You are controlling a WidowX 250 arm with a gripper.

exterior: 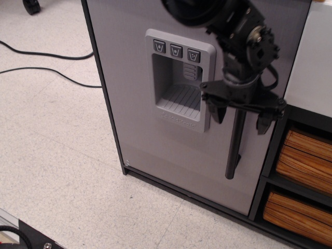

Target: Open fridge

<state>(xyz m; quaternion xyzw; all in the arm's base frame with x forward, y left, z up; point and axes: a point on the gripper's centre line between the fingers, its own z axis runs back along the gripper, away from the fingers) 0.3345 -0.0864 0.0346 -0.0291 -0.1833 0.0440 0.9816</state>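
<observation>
A single black arm enters from the top edge and reaches down and to the right, its bulky wrist (244,39) made of stacked round housings with a pale screw or cap showing on its right side. A thin black cable loops out at the wrist's right. Below the wrist a flat crossbar spreads left and right, and from it hang the two fingers (217,110) of the gripper (240,117), pointing downward. The fingers stand well apart, one at the left end of the crossbar and one at the right, with a clear gap between them.
</observation>
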